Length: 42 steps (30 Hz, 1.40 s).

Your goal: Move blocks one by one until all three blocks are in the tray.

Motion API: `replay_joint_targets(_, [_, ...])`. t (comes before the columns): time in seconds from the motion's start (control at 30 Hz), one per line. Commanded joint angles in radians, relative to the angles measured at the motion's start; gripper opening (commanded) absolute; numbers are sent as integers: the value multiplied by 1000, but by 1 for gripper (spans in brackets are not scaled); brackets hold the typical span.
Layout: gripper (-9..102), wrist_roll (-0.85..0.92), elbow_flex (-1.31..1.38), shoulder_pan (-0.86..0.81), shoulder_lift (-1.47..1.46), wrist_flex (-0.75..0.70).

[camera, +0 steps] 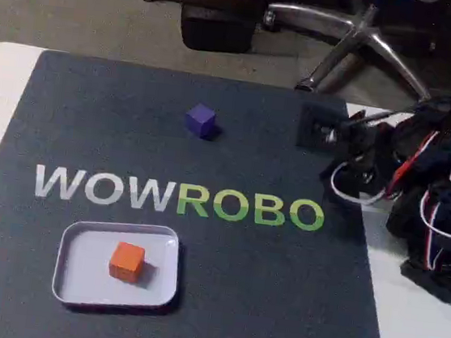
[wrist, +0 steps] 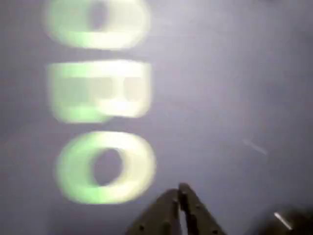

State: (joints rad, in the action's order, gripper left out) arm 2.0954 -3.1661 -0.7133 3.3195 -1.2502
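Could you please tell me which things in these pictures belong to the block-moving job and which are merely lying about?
Part of the job:
- orange block, already in the tray
- purple block, on the mat, outside the tray
- tray
- end effector, fingertips together above the mat

Just lying about:
- dark mat with the WOWROBO lettering
- office chair base on the floor behind the table

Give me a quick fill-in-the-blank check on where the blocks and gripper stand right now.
1. The block lying in the tray is ____.
2. The purple block sits on the dark ____, outside the tray.
3. In the wrist view, the gripper has its fingertips ____.

Missing words: orange; mat; together
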Motion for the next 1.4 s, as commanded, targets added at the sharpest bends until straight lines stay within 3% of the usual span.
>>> replay_joint_targets(0.0, [-8, 61, -3, -64, 25, 2])
replay_joint_targets(0.23, [-8, -95, 40, 54, 25, 239])
replay_joint_targets(0.5, [-8, -403, 456, 256, -100, 41])
replay_joint_targets(0.83, [-8, -891, 1247, 459, -983, -66])
replay_joint_targets(1.07, [-8, -988, 1582, 393, -1451, -61])
replay_joint_targets(1.37, [-4, -897, 1618, 252, -1669, -14])
